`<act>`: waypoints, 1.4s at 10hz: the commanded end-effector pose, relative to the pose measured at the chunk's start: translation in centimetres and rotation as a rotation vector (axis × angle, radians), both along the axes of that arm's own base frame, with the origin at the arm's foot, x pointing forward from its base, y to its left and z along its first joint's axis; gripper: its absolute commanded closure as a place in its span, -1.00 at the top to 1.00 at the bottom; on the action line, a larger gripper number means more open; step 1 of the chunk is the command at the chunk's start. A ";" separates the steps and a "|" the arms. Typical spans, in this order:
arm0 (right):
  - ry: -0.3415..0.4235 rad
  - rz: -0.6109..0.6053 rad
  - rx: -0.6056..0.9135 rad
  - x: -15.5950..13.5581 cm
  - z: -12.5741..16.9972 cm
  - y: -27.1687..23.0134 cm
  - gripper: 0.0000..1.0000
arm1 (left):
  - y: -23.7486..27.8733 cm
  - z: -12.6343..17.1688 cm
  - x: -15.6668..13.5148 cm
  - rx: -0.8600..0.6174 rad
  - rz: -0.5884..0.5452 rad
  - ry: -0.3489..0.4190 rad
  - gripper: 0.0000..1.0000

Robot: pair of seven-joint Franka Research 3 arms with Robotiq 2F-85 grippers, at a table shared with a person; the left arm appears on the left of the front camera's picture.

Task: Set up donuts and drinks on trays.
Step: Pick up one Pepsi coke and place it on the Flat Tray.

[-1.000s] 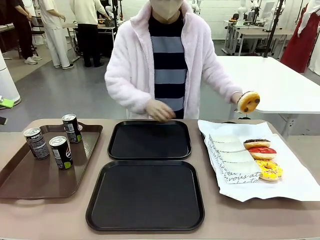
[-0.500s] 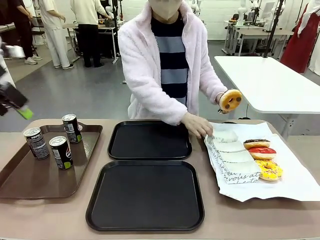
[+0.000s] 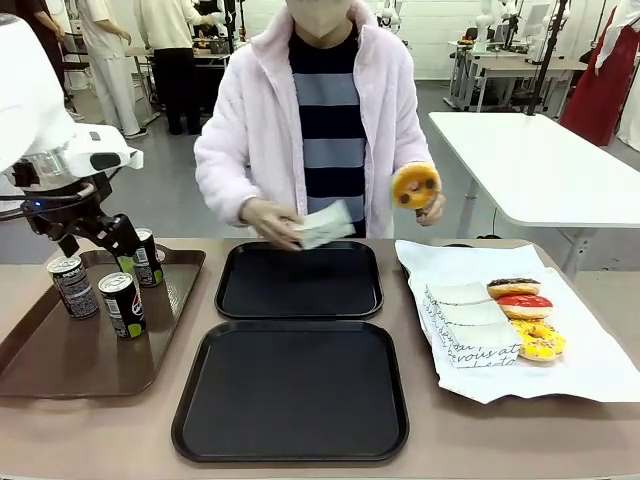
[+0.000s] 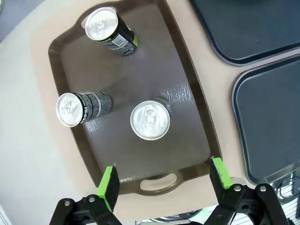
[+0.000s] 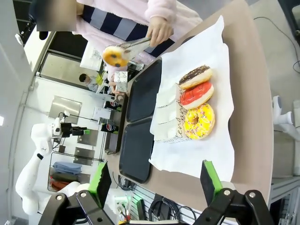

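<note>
Starting with the left gripper (image 4: 164, 179): how do its fingers stand?

Spread wide, green pads well apart, nothing between them and nothing touched. It hangs above the long brown plastic tray (image 4: 183, 89) at the table's left end, over that tray's handle cut-out as the wrist camera sees it.

And the drinks?

Three slim dark cans with silver tops stand on the brown tray: one (image 4: 149, 120) close ahead of the fingers, a second (image 4: 77, 108) beside it, a third (image 4: 108, 29) toward the tray's other end.

The right gripper (image 5: 154, 179)?

Fingers likewise parted, gripping nothing. It sits off the table's right end, facing along the white paper sheet (image 3: 590, 370).

Donuts?

A chocolate-topped ring donut (image 3: 514, 287), a red-topped donut (image 3: 524, 304) and a yellow-topped donut (image 3: 538, 340) lie in a touching row on that sheet, beside a stack of white paper sleeves (image 3: 465, 320) with black script. The person at the far side holds a yellow-glazed donut with dark dots (image 3: 415, 186) in metal tongs (image 5: 136, 44) in one hand (image 3: 432, 205). The other hand (image 3: 268, 215) holds a single white sleeve (image 3: 322, 225) above the far black square plastic tray (image 3: 300, 280). The near black tray (image 3: 290, 390) lies just in front of it.
</note>
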State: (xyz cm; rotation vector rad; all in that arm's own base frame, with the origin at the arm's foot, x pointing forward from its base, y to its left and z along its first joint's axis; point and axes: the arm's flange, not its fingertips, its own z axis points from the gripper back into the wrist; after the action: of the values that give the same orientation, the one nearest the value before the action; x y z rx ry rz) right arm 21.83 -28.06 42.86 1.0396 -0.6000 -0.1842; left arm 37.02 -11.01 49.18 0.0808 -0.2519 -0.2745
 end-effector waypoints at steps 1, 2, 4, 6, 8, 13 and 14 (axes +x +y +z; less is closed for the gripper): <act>-0.028 0.002 0.010 0.2 0.0 -0.1 1.00 | 1.1 1.6 -1.4 -0.004 -0.035 -0.015 1.00; -0.028 0.002 0.010 0.2 0.0 -0.1 1.00 | 1.1 1.6 -1.4 -0.004 -0.035 -0.015 1.00; -0.028 0.002 0.010 0.2 0.0 -0.1 1.00 | 1.1 1.6 -1.4 -0.004 -0.035 -0.015 1.00; -0.028 0.002 0.010 0.2 0.0 -0.1 1.00 | 0.9 2.0 -1.2 -0.028 -0.021 -0.017 1.00; -0.028 0.002 0.010 0.2 0.0 -0.1 1.00 | 2.6 -1.0 1.9 -0.069 0.123 0.005 1.00; -0.028 0.002 0.010 0.2 0.0 -0.1 1.00 | 2.5 -5.3 4.2 -0.088 0.234 0.039 1.00; -0.028 0.002 0.010 0.2 0.0 -0.1 1.00 | 2.0 -5.5 4.6 -0.057 0.276 0.033 1.00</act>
State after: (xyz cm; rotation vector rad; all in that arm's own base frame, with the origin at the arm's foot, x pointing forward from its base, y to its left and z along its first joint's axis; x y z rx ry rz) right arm 21.87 -28.04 42.81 1.0398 -0.5977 -0.1838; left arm 41.43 -8.03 43.41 0.0130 -0.1925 -0.0500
